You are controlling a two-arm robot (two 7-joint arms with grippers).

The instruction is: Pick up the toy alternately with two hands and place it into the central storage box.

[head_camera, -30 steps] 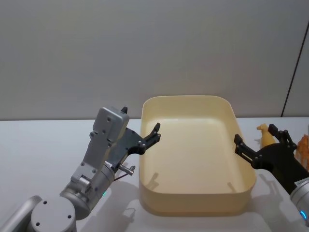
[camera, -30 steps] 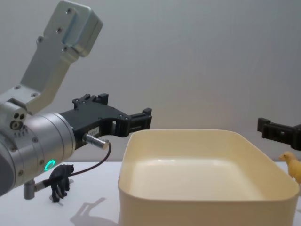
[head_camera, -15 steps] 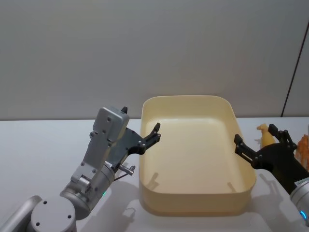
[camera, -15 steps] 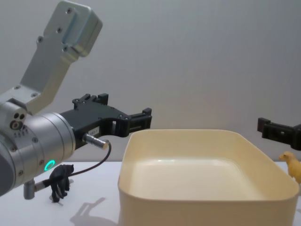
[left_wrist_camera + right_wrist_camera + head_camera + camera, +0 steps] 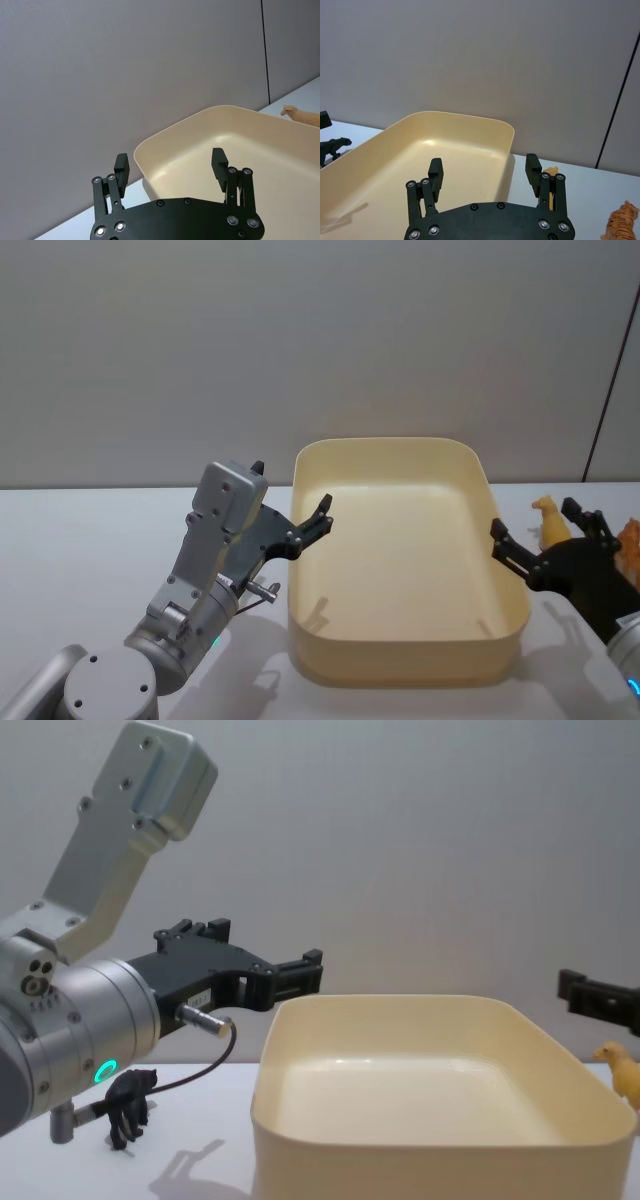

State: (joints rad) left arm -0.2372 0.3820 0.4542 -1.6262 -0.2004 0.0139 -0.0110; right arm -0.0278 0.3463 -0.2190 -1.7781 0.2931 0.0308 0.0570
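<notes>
Evidently the first pick is not yet made: the storage box point(image 5: 400, 662) sits empty at the middle of the table point(image 5: 100, 540), and every toy stands outside it. A black animal figure point(image 5: 128, 1105) stands off the box's left side, below the left arm. A yellow figure point(image 5: 547, 520) stands just beside the right wall, and an orange tiger point(image 5: 620, 222) is farther toward the table's right edge.

The left gripper point(image 5: 170, 162) hovers over the box's left rim and the right gripper point(image 5: 484, 167) over its right rim — both with jaws spread wide, grasping and touching nothing.

Next, I judge, one gripper must swing outward, drop, and straddle a toy; the right sits nearest the yellow figure.
</notes>
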